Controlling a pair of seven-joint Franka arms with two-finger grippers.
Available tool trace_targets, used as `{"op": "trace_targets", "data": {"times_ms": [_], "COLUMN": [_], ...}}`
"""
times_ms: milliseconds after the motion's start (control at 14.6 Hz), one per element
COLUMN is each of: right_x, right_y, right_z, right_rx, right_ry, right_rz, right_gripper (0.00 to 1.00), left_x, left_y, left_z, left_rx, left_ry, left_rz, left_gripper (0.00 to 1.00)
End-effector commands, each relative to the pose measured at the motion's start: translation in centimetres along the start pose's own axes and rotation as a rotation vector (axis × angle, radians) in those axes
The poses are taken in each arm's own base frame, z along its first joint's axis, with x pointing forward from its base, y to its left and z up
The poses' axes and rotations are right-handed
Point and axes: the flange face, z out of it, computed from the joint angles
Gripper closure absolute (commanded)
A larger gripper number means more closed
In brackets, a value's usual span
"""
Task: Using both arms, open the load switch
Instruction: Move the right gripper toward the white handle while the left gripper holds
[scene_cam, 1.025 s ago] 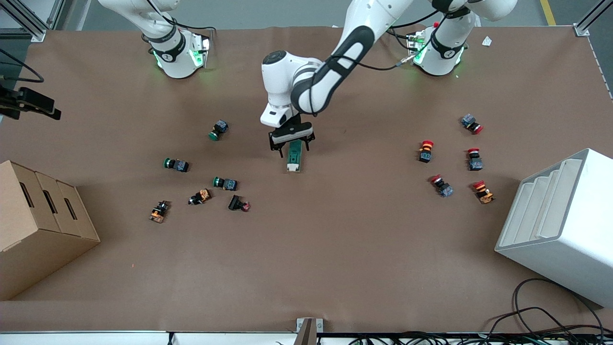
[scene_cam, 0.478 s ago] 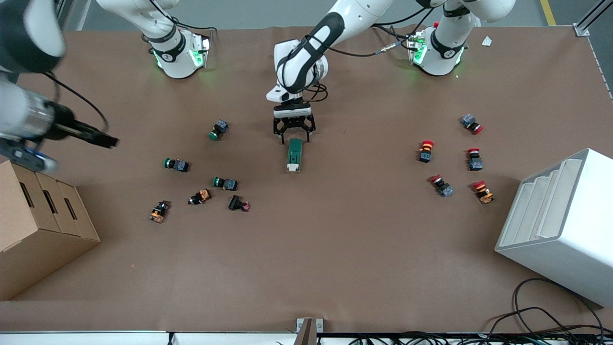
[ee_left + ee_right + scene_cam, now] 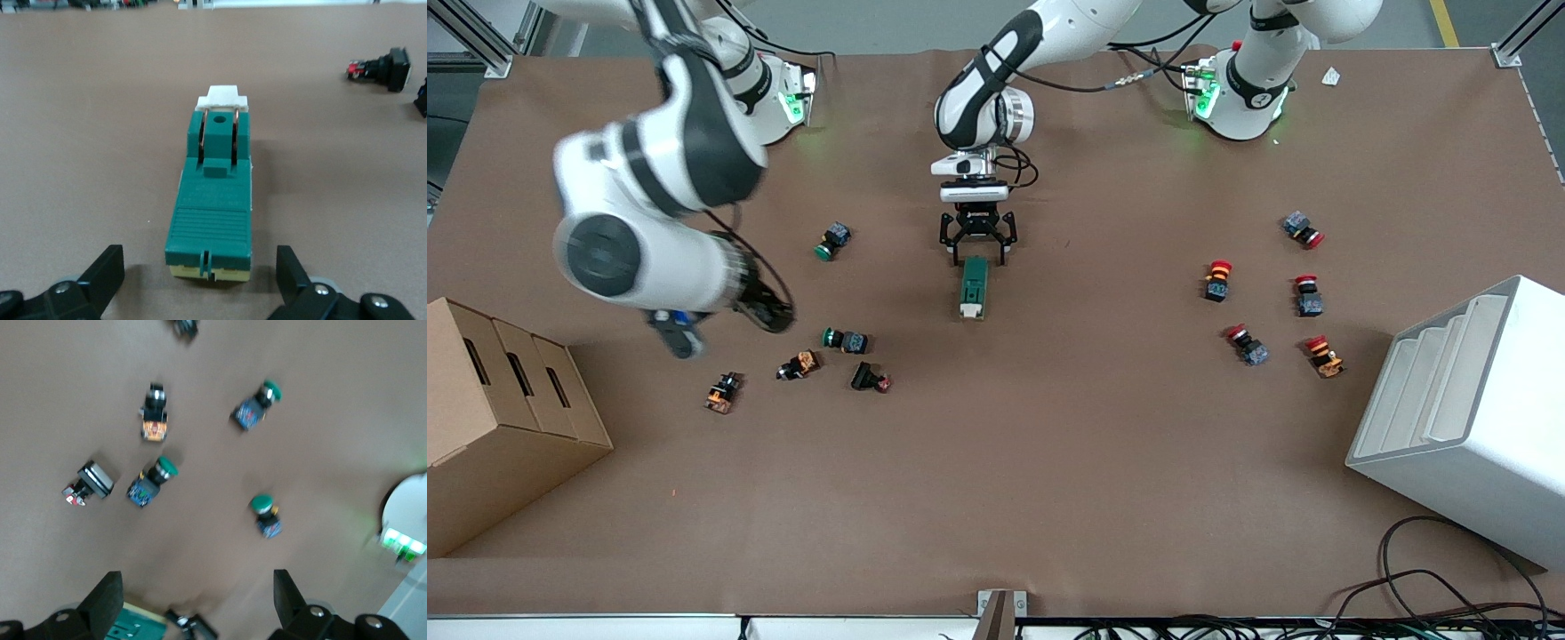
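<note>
Load switch (image 3: 212,200) between left gripper (image 3: 200,290) fingers (image 3: 103,273), seemingly untouched.

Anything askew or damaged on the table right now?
Nothing looks damaged. The dark green rectangular load switch lies flat with its white tab nearer the front camera, the left pincer open just off its end. The right pincer is open over the scattered green-capped push buttons, which lie tipped on their sides.

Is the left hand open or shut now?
Open. The left hand has its fingers spread wide, at the load switch end, not touching it.
</note>
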Motion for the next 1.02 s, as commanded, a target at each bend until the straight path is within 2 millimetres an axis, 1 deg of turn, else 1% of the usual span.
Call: {"op": "trace_targets", "data": {"times_ms": [0, 68, 137, 273, 342, 410, 547, 615, 752, 820, 888, 957], "right_x": [-3.0, -3.3, -3.7, -5.0, -5.4, -6.6, -8.5, -9.7, -12.2, -13.3, -14.7, -15.5], "right_y": [-5.2, -6.8, -8.7, -10.9, -11.9, -12.8, -14.6, -15.5, -16.2, -16.4, -16.3, -16.2], "right_z": [2.7, 3.7, 5.2, 7.3, 8.6, 10.1, 13.5, 16.1, 20.8, 22.4, 23.2, 23.6], "right_rx": [-0.004, 0.004, 0.013, 0.036, 0.045, 0.049, 0.059, 0.048, -0.021, -0.049, -0.064, -0.075], "right_ry": [-0.042, -0.064, -0.088, -0.121, -0.134, -0.137, -0.126, -0.120, -0.125, -0.133, -0.133, -0.138], "right_rz": [0.159, 0.232, 0.308, 0.384, 0.421, 0.449, 0.521, 0.538, 0.521, 0.535, 0.539, 0.538], "right_gripper": [0.00, 0.00, 0.00, 0.00, 0.00, 0.00, 0.00, 0.00, 0.00, 0.00, 0.00, 0.00], "left_x": [-3.6, -3.9, -4.2, -6.5, -6.9, -7.1, -7.3, -7.3, -7.3, -7.4, -7.5, -7.5], "left_y": [-0.6, 0.2, 0.7, 0.5, 0.5, 0.3, 0.4, 0.3, 0.3, 0.3, 0.2, 0.1], "left_z": [0.8, 1.5, 2.2, 2.9, 3.0, 3.1, 3.0, 3.0, 3.0, 3.1, 3.1, 3.1], "left_rx": [-0.006, -0.020, -0.018, 0.006, 0.007, 0.009, 0.010, 0.011, 0.011, 0.012, 0.013, 0.016], "left_ry": [0.053, 0.082, 0.103, 0.146, 0.146, 0.147, 0.145, 0.145, 0.145, 0.144, 0.143, 0.143], "left_rz": [-0.004, -0.032, -0.046, -0.022, -0.016, -0.012, -0.014, -0.013, -0.011, -0.010, -0.009, -0.010], "left_gripper": [0.00, 0.00, 0.00, 0.00, 0.00, 0.00, 0.00, 0.00, 0.00, 0.00, 0.00, 0.00]}}
